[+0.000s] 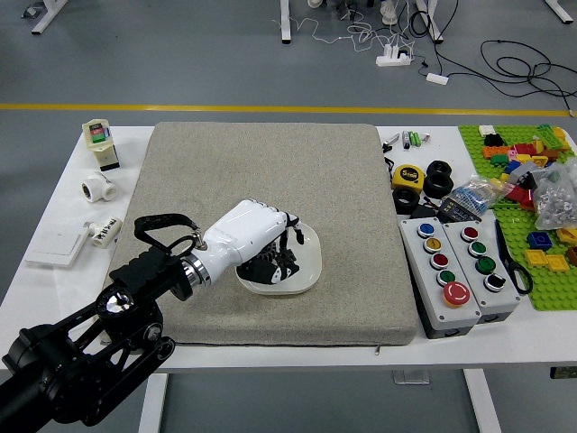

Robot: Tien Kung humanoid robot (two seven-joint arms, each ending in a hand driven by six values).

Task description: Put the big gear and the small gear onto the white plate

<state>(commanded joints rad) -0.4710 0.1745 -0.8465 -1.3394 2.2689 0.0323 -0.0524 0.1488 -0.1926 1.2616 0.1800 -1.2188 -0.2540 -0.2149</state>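
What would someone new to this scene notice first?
Probably the robot's left hand, white-backed with black fingers, reaching over the white plate on the grey mat. Next, the big red button on a control box at the right, and the bright green baseplate with colourful bricks at the far right.

Can't see all of the white plate (306, 260) behind the left hand (254, 238), nor follow the left arm (117, 305) or green board (554, 294) past the picture's edges.

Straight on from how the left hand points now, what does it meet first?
Probably the right rim of the white plate, as the left hand slants down over it. Its height is unclear; if it clears the rim, the gray mat lies beyond.
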